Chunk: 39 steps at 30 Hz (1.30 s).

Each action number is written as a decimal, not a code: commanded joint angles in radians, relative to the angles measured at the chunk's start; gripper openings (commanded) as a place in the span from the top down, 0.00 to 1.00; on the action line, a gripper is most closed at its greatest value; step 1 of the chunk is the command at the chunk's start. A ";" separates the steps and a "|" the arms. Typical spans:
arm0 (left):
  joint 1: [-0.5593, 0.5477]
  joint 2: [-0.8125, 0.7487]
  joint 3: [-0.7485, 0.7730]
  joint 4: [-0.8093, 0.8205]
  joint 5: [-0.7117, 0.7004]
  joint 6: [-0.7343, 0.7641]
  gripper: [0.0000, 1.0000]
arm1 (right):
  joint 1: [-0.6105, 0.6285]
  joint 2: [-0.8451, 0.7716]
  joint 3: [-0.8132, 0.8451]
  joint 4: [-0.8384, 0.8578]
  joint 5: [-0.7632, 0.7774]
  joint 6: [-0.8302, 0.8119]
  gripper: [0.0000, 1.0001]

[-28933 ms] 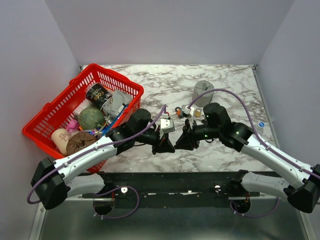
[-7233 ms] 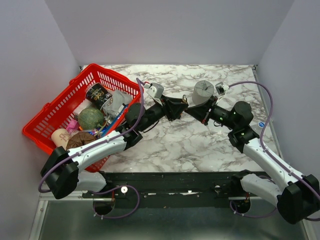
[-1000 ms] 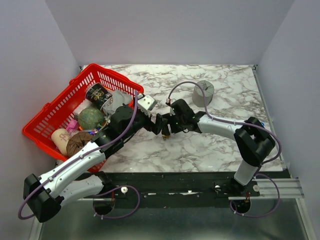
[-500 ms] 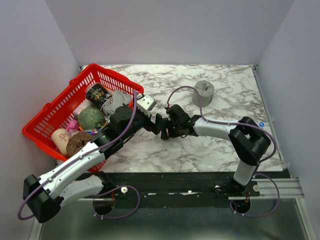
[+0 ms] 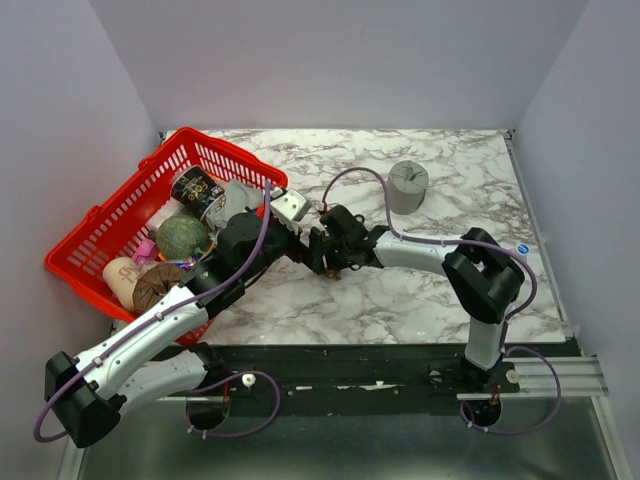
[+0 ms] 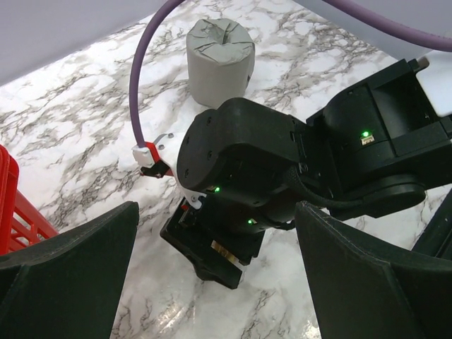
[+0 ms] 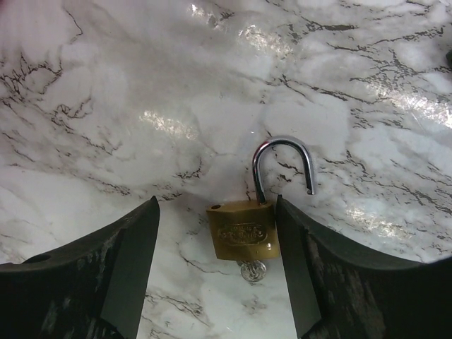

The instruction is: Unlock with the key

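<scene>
— Between the fingers of the right gripper (image 7: pixel 215 212), what is seen?

— A brass padlock (image 7: pixel 240 229) is seen lying flat on the marble table (image 7: pixel 106 85), with one end of its shackle swung free. The jaws are spread wide to either side of it and nothing is gripped.

— And where is the key (image 7: pixel 252 270) found?

— Only a small silvery bit is made out, touching the bottom end of the padlock's body. Its head cannot be told.

— How is the left gripper (image 6: pixel 217 219) held?

— Its jaws are also set wide apart and are empty. The space between them is filled by the black wrist housing (image 6: pixel 240 162) of the right arm, so the padlock is hidden from that camera.

— What else is placed around?

— A purple cable (image 6: pixel 141 92) is looped over the housing. A grey cylinder (image 6: pixel 219 60) is stood well apart, toward the far side. A red basket (image 5: pixel 235 157), packed with things, is set at the table's left, beside the left arm.
</scene>
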 commanded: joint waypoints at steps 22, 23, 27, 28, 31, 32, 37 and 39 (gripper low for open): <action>-0.005 0.005 0.010 0.008 -0.012 -0.010 0.01 | 0.034 0.034 -0.109 0.000 0.167 -0.151 0.39; -0.006 0.005 0.010 0.010 -0.015 -0.011 0.01 | 0.035 0.037 -0.114 0.000 0.169 -0.150 0.40; -0.006 -0.011 0.001 0.022 -0.029 -0.023 0.01 | 0.035 0.042 -0.126 0.000 0.172 -0.140 0.44; -0.006 -0.018 -0.004 0.028 -0.071 -0.028 0.01 | 0.035 0.043 -0.134 0.000 0.175 -0.133 0.45; -0.006 -0.061 -0.025 0.055 -0.118 -0.029 0.01 | 0.034 0.054 -0.134 -0.004 0.179 -0.111 0.51; -0.006 -0.089 -0.039 0.065 -0.130 -0.029 0.01 | 0.034 0.057 -0.128 -0.006 0.179 -0.107 0.52; -0.005 -0.161 -0.068 0.099 -0.197 -0.005 0.01 | 0.034 0.089 -0.068 -0.023 0.164 -0.041 0.66; -0.005 -0.175 -0.071 0.099 -0.214 0.001 0.01 | 0.032 0.111 -0.016 -0.038 0.167 -0.024 0.72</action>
